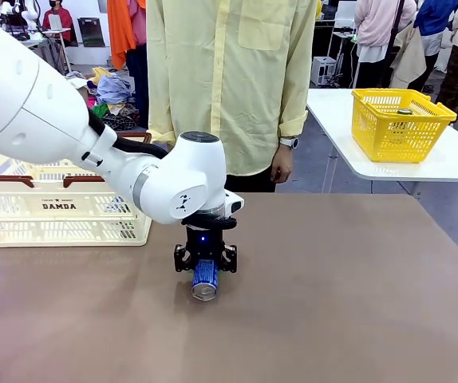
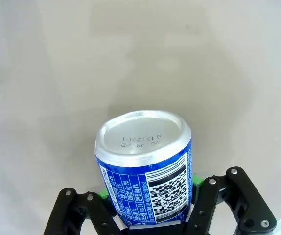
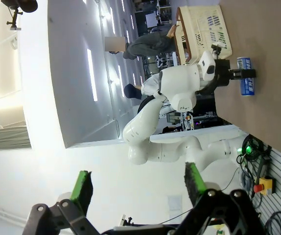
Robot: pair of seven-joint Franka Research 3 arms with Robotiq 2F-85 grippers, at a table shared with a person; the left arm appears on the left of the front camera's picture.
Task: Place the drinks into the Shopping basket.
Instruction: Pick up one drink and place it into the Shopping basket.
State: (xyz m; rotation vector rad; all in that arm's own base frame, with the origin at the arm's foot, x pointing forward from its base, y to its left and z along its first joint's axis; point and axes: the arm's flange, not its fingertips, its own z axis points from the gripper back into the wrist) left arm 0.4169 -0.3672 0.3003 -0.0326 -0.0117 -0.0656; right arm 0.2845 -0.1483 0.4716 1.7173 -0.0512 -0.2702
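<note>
Left pincer (image 1: 205, 274) pinches the blue drink can (image 1: 204, 282), lying on its side in the middle of the tabletop (image 1: 349, 303), well apart from the cream Shopping basket (image 1: 21, 230), with lift, carry and release apparently yet to come.

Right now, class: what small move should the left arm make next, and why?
Probably lift straight up: the left gripper is shut on the blue can, which lies on the table, with the Shopping basket off to the left.
</note>
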